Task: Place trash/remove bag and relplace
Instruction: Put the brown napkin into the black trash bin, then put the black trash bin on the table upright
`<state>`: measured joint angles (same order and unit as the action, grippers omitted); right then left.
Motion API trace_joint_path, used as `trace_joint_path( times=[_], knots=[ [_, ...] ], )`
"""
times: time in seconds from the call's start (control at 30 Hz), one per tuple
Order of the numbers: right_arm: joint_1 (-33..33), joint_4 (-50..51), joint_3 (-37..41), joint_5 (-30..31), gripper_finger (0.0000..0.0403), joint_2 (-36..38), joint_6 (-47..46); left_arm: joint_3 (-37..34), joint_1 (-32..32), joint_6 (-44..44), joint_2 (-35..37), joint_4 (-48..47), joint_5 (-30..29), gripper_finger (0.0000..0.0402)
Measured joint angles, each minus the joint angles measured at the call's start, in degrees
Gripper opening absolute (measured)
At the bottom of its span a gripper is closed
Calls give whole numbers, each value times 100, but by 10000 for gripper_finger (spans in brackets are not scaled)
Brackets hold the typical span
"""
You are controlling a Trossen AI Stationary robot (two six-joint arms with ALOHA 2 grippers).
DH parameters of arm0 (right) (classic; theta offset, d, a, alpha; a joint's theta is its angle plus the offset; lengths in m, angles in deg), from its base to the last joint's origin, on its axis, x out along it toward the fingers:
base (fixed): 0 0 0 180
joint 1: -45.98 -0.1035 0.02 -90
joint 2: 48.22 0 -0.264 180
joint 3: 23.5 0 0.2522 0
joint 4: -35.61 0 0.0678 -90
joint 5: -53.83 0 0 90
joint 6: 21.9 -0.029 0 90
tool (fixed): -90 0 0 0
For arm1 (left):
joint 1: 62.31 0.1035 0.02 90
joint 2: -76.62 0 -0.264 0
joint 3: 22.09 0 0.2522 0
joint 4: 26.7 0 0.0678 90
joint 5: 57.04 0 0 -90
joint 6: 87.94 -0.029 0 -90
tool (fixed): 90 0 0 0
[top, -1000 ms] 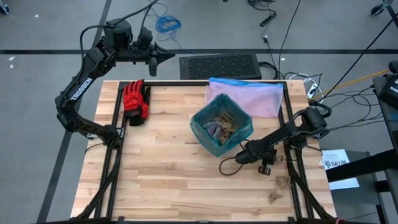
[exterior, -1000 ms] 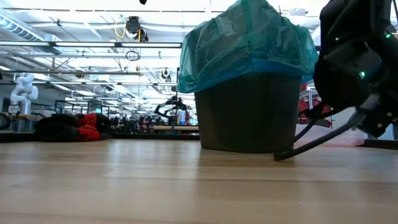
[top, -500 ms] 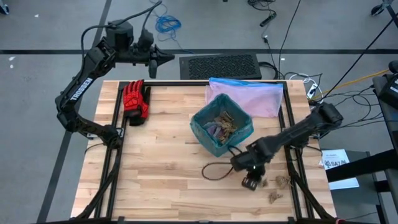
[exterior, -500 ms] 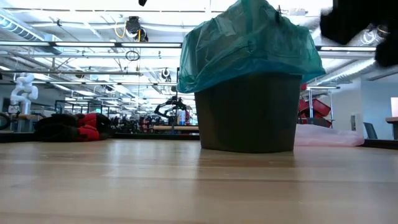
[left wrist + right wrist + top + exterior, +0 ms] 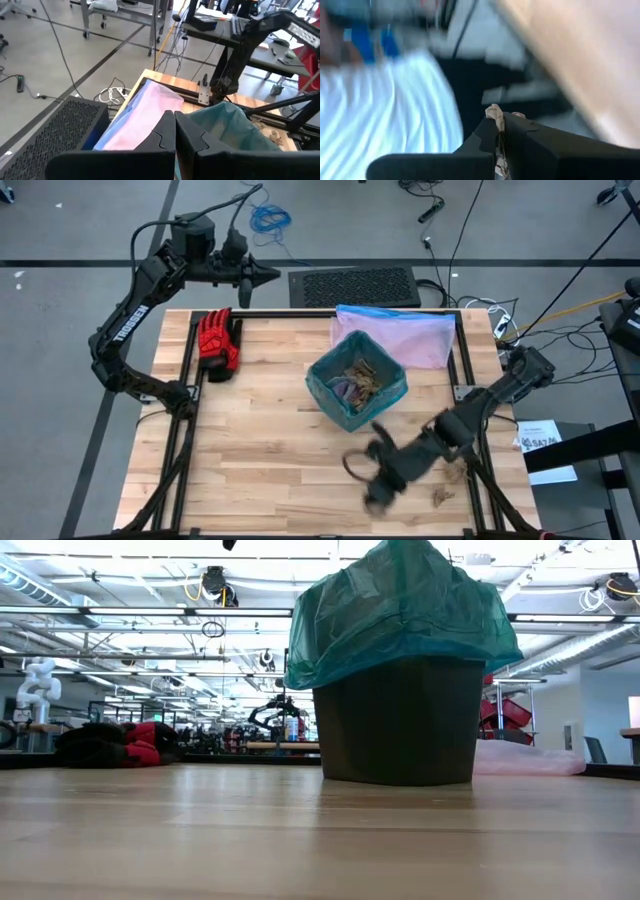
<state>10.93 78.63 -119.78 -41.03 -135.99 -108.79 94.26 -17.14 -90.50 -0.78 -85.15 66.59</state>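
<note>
Swinging away from the bin, my right gripper [image 5: 375, 498] is now above the table's near part, blurred in the high view, where a second ago it was sitting low beside the bin's near side. Its fingers are clamping shut on a small pale crumpled scrap [image 5: 494, 113], poking out between the tips in the right wrist view; everything behind it there is smearing into streaks I cannot read. Two brownish scraps [image 5: 441, 497] are lying on the wooden table [image 5: 250, 450] just beside that gripper.

Farther in, the bag [image 5: 335, 398] is lining the dark bin [image 5: 398, 720] at mid-table, its teal rim folding over the bin's top, with scraps of trash [image 5: 357, 377] showing inside. From the low view the bin's contents are hidden. Behind the bin a pink bag [image 5: 400, 335] with a blue edge is lying flat.

At the far left corner a red and black glove [image 5: 217, 343] is resting. My left gripper [image 5: 270, 275] is hanging beyond the table's far edge, fingers pressed together on nothing. White lettering is running along the left arm [image 5: 128, 325], reading TROSSEN as far as I can make out.
</note>
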Motion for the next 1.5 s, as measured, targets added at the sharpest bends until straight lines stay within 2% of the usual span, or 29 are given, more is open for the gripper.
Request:
trace_joint_path(
  times=[0.1, 0.33, 0.5, 0.63, 0.83, 0.97, 1.07, 1.17, 1.3, 1.4, 1.5],
  knots=[
    [518, 628, -482, 835, 0, 0, 603, 0, -2, -118, 5, 0, 47, 1],
    [2206, 2540, -1267, 1795, 0, 0, 2012, 0, -1, -279, 13, 6, 64, 1],
    [3160, 3208, -1426, 1564, 8, 0, 2870, 0, 0, -275, 13, 16, 64, 1],
    [3705, 3724, -1416, 1444, 60, -24, 3269, 0, 0, -242, 13, 7, 64, 1],
    [4115, 3794, -1416, 853, 190, -28, 3529, 0, -2, -233, 13, 5, 63, 1],
    [3982, 3794, -1416, 234, 257, -28, 3463, 0, -2, -253, 13, 4, -14, 1],
    [3632, 3924, -1416, -56, 275, -28, 2943, 0, 0, -253, 12, 1, -79, 1],
    [3024, 4653, -1416, -445, 271, -28, 2073, 0, 1, -243, 11, 0, -99, 1],
    [1865, 5626, -1240, -723, 252, -27, 478, 0, 76, -226, 11, -2, -105, 1],
    [993, 5682, -961, -906, 243, -26, -796, 0, 166, -229, 11, -4, -107, 1],
    [372, 5206, -590, -797, 240, -27, -1935, 0, 209, -226, 11, -5, -107, 1]
  ],
)
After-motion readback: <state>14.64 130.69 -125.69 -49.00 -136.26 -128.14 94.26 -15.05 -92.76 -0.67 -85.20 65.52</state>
